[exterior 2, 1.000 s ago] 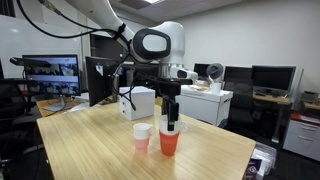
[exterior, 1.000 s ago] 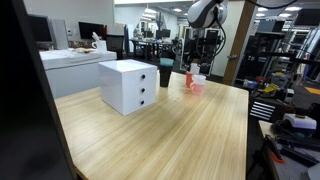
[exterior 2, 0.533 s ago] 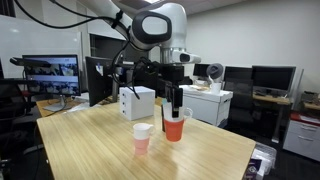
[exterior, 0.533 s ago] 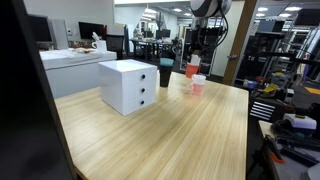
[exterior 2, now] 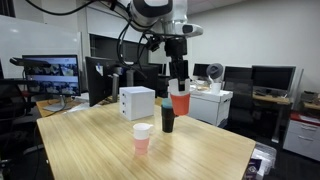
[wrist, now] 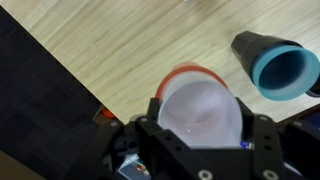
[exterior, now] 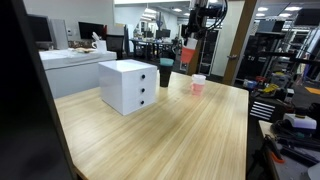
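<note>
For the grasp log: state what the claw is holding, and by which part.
The claw holds the red cup in the air above the table. It pinches the cup from above, across its upper wall near the rim, on two opposite sides.

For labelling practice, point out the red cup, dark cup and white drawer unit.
red cup (exterior 2: 180,103), in an exterior view, side wall
dark cup (wrist: 284,72), wrist view, teal interior
white drawer unit (exterior: 146,92), in an exterior view, front
</note>
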Motion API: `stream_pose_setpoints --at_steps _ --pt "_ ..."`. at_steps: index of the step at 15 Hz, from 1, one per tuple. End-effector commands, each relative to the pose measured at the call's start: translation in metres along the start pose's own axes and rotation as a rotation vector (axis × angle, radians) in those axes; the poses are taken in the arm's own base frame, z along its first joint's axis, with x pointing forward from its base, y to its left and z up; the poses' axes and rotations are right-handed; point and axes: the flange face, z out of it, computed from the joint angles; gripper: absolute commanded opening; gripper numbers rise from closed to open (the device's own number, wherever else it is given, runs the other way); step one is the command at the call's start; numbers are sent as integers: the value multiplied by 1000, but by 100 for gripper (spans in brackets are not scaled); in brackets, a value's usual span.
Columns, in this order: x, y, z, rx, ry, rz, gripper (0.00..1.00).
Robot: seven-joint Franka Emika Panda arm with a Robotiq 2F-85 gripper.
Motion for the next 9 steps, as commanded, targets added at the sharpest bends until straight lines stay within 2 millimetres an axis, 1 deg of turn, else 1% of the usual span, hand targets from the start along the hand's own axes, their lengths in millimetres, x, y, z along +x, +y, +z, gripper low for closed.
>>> stream_pose_setpoints --at_steps 1,4,6,9 --pt "-1 -24 -28 36 20 -58 45" --pt "-1 -56 -43 70 24 -100 45" --pt "-4 -80 -56 109 15 -137 45" --pt "-4 -102 -68 149 2 -167 45"
